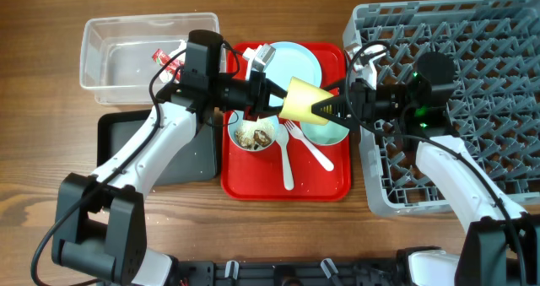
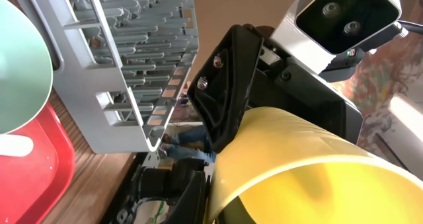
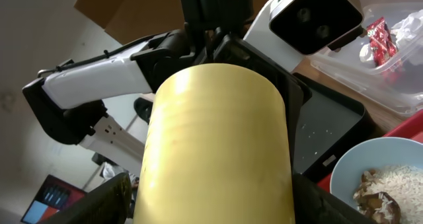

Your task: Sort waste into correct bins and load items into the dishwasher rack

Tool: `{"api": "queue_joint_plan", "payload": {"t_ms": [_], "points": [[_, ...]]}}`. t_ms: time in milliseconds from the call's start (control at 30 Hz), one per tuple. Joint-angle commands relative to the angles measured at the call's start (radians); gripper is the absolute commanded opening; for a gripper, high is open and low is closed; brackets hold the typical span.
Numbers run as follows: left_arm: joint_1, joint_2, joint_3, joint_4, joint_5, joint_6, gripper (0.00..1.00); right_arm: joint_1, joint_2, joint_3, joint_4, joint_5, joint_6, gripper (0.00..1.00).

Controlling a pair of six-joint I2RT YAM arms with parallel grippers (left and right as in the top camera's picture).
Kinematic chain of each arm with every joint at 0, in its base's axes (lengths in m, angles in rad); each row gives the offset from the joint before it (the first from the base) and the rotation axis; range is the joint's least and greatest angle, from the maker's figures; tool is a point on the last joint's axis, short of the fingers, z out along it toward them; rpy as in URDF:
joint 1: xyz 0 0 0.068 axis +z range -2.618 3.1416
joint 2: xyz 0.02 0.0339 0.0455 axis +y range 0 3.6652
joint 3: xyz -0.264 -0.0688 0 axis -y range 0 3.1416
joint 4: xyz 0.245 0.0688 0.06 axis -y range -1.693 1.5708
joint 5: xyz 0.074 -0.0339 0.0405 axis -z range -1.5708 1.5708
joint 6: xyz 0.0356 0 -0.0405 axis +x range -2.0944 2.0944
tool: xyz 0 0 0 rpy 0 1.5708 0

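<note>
The small yellow cup [image 1: 302, 99] hangs on its side above the flat red serving tray [image 1: 333, 185], its mouth toward the left arm. My left gripper [image 1: 272, 100] is shut on the cup's rim [image 2: 310, 158]. My right gripper [image 1: 339, 109] has a finger on each side of the cup's body [image 3: 218, 145], with a thin gap at one finger. On the tray lie the pale blue plate [image 1: 297, 60], a pale blue bowl with rice and brown scraps [image 1: 251, 137], the mint green bowl [image 1: 331, 132], the white fork [image 1: 308, 147] and the spoon [image 1: 286, 164]. The red wrapper [image 1: 165, 60] lies in the clear tub [image 1: 110, 41].
The grey dishwasher rack [image 1: 472, 33] fills the right side, under my right arm. The black tray [image 1: 114, 138] lies left of the red tray, under my left arm. My left wrist camera's white housing shows at the plate's left edge.
</note>
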Motion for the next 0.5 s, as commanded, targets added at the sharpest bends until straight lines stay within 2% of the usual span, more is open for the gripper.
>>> {"api": "queue_joint_plan", "payload": {"t_ms": [0,100,467], "points": [[0.001,0.008,0.005,0.056,-0.116,-0.079,0.04,0.010,0.001,0.018,0.013,-0.075,-0.004,0.77],[0.001,0.008,0.005,0.114,-0.115,-0.131,0.04,0.010,0.001,0.018,0.014,-0.075,-0.004,0.77],[-0.031,0.008,0.005,0.115,-0.115,-0.141,0.04,0.010,0.001,0.018,0.079,-0.067,0.010,0.76]]}}
